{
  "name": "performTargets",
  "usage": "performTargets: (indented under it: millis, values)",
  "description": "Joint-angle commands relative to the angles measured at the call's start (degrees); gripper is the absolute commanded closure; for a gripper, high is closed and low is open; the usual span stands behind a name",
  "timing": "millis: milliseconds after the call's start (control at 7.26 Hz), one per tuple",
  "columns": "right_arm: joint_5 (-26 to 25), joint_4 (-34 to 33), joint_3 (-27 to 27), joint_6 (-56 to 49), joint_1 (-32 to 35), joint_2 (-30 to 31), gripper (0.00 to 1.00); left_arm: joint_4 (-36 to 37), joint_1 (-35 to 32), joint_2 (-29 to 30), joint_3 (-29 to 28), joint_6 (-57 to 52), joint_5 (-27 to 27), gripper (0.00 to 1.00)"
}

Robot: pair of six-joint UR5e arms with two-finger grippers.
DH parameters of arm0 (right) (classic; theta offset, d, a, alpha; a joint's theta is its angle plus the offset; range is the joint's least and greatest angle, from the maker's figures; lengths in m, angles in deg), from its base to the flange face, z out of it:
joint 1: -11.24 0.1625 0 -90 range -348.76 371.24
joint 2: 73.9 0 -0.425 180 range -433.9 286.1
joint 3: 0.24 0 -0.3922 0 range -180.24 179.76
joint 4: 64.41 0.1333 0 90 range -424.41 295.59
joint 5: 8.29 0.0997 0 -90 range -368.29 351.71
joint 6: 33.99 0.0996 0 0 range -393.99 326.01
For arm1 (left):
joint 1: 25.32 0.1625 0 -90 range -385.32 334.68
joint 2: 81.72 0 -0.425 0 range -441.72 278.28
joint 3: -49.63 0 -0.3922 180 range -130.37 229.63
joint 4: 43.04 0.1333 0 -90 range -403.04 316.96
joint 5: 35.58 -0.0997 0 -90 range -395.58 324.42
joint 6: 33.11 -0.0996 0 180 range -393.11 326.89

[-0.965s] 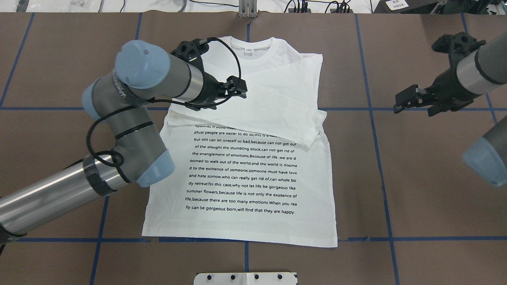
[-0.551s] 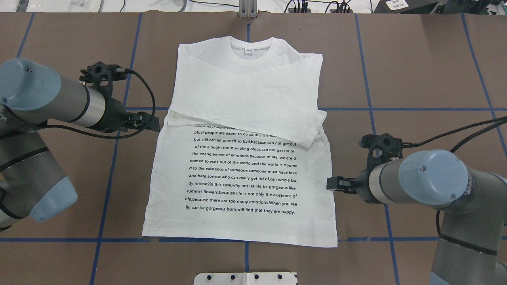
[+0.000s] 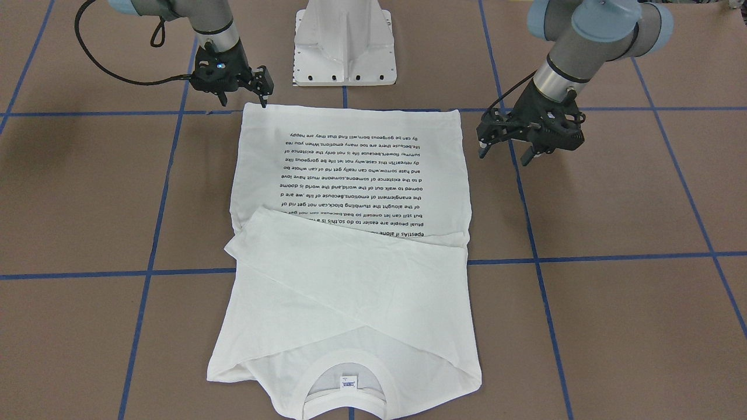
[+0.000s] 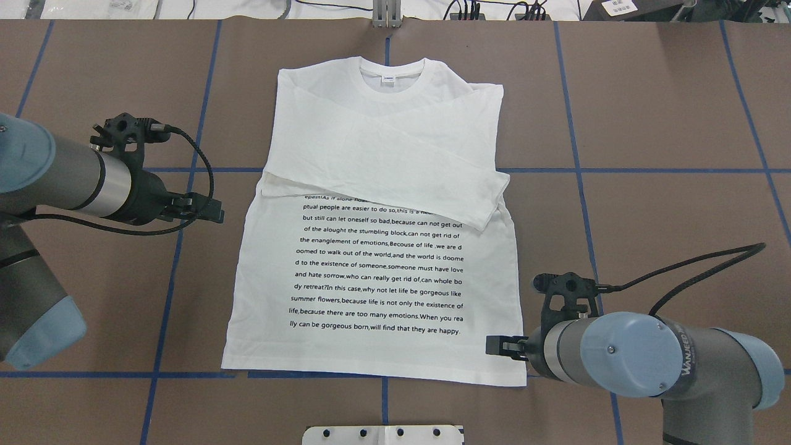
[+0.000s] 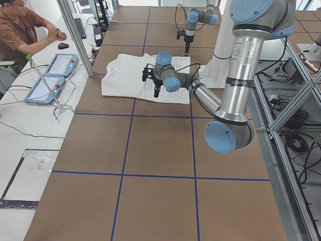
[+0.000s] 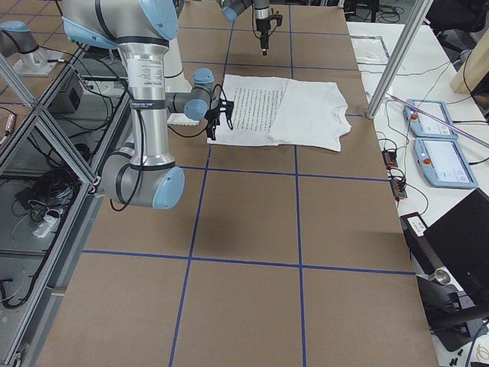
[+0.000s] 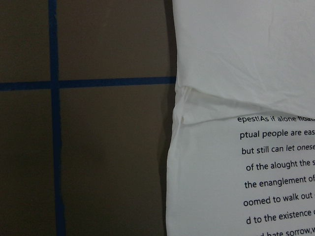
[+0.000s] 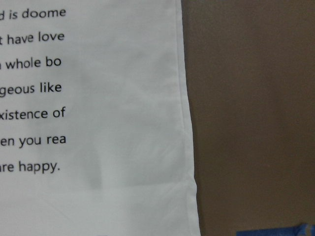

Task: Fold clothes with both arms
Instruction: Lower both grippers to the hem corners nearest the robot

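The white shirt (image 4: pixel 377 259) lies flat on the brown table with its black text side up. Both sleeves are folded across the chest and the collar (image 4: pixel 388 77) is at the far end. It also shows in the front view (image 3: pixel 350 274). My left gripper (image 4: pixel 215 214) hovers beside the shirt's left edge, off the cloth; in the front view (image 3: pixel 503 153) its fingers stand apart, empty. My right gripper (image 4: pixel 493 345) is at the hem's right corner, and in the front view (image 3: pixel 248 99) it looks open and empty. The wrist views show only the shirt edges (image 7: pixel 236 187) (image 8: pixel 123 98), no fingers.
The white pedestal (image 3: pixel 344 41) stands at the near table edge by the hem. Blue tape lines (image 4: pixel 581 185) cross the brown table top. An operator (image 5: pixel 20 30) sits at a side desk with tablets (image 5: pixel 55 70). Metal frame posts (image 6: pixel 393 61) stand at the table's far side.
My left arm has pulled back from over the shirt's chest to the table left of the shirt. My right arm has swung from the far right to the hem's right corner. The shirt has not moved.
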Motion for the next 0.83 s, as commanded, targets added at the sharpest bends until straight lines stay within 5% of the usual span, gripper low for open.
performTargets:
  millis: [0,276,689]
  values:
    - [0.3,0.1,-3.0,0.1,-2.1,-1.1,0.06,0.0,0.1,0.1,0.1,0.0,0.0,0.0]
    - [0.3,0.1,-3.1,0.0,-1.9,-0.9,0.11,0.0,0.1,0.4,0.2,0.0,0.0,0.0]
    - [1.1,0.1,-3.0,0.0,-1.8,-1.0,0.31,0.0,0.2,0.3,1.3,0.0,0.0,0.0]
